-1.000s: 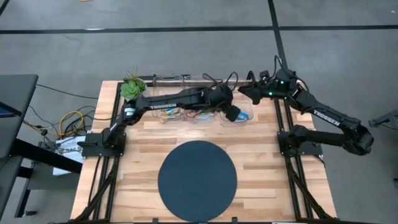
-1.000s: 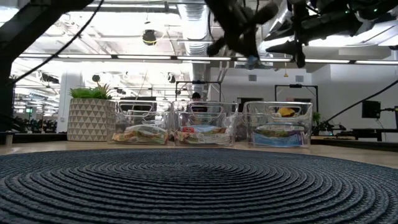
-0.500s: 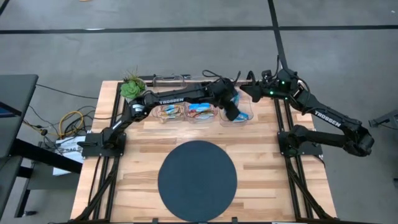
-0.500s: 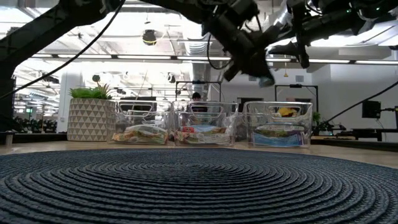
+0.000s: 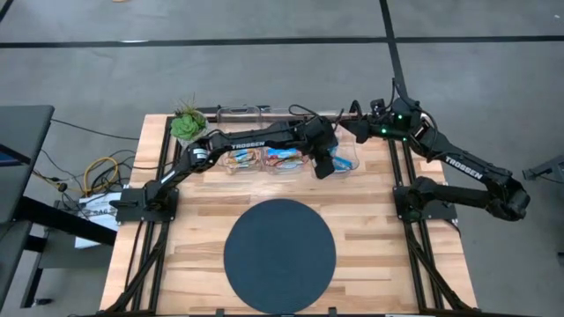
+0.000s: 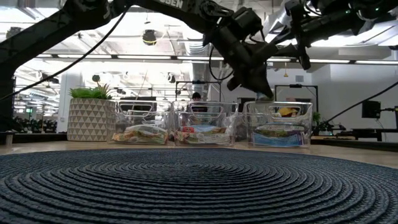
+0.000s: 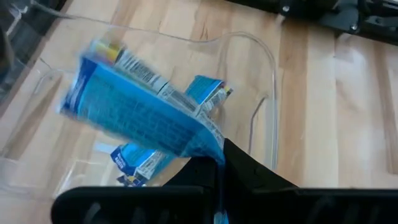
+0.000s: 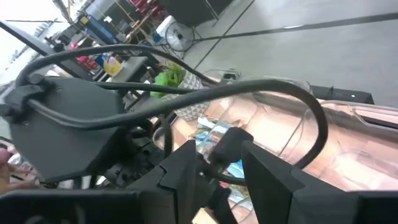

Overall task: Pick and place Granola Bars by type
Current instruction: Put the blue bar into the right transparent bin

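Observation:
Three clear bins stand in a row at the table's far side: the left one [image 5: 240, 160] holds multicoloured Granola Bars, the middle one [image 5: 284, 158] mixed wrappers, the right one [image 5: 345, 158] blue ones. My left gripper [image 7: 217, 171] hangs over the right bin, shut on a bright blue bar [image 7: 137, 112]. Another blue bar [image 7: 140, 163] lies flat on that bin's floor below it. In the low view the left gripper [image 6: 258, 84] stands just above the right bin [image 6: 280, 127]. My right gripper [image 8: 214, 180] waits raised at the far right [image 5: 348, 132], fingers apart. My left gripper pinches the blue bar by one end [image 7: 208, 146] between its two fingers. The fingers slant downward over the right bin. The rest of the bar sticks out past the fingertips, tilted and clear of the bin and the bar beneath.
A round dark woven mat [image 5: 279, 255] fills the table's near middle. A potted plant [image 5: 185, 125] stands at the far left corner, and a further clear bin [image 5: 242, 113] sits along the far edge. A person [image 6: 196, 98] shows far behind the table.
My left gripper has sunk toward the right bin and rolled its wrist, still shut on the blue bar, which now hangs just above the bin. My right gripper has kept its place.

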Robot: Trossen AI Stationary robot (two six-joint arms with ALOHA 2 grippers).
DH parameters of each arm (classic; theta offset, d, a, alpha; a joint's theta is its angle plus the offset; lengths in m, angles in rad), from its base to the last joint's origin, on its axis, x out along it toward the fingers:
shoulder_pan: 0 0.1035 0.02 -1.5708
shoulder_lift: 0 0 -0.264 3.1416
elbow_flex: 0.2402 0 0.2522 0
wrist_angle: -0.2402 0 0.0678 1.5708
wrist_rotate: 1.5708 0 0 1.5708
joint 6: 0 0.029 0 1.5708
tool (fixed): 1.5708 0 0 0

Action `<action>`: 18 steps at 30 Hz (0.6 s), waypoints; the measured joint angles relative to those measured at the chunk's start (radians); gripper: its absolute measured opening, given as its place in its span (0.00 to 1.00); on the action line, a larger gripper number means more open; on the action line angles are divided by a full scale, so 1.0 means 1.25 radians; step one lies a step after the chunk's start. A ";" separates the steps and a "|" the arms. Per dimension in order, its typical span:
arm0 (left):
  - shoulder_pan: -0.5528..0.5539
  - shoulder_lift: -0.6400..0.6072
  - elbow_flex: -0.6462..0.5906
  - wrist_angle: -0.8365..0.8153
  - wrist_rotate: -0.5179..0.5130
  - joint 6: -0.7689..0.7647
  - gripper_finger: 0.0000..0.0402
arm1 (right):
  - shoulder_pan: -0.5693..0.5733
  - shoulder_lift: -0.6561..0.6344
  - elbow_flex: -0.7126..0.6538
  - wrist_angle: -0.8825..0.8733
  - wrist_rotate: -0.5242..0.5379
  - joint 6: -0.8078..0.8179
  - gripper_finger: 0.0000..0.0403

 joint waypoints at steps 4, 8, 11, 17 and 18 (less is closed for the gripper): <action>0.000 0.000 0.000 -0.002 0.000 0.025 0.01 | 0.000 0.000 0.000 -0.002 0.007 0.000 0.30; 0.000 0.000 0.000 -0.004 -0.008 0.042 0.06 | 0.000 0.000 0.000 -0.002 0.015 0.001 0.30; 0.000 0.000 0.000 -0.019 -0.019 0.044 0.12 | 0.000 0.000 0.000 -0.003 0.017 0.001 0.30; 0.000 0.000 0.000 -0.027 -0.019 0.058 0.25 | 0.000 0.000 0.000 -0.004 0.017 0.001 0.30; 0.000 0.000 0.000 -0.027 -0.019 0.058 0.28 | 0.000 0.000 0.000 -0.004 0.017 0.001 0.30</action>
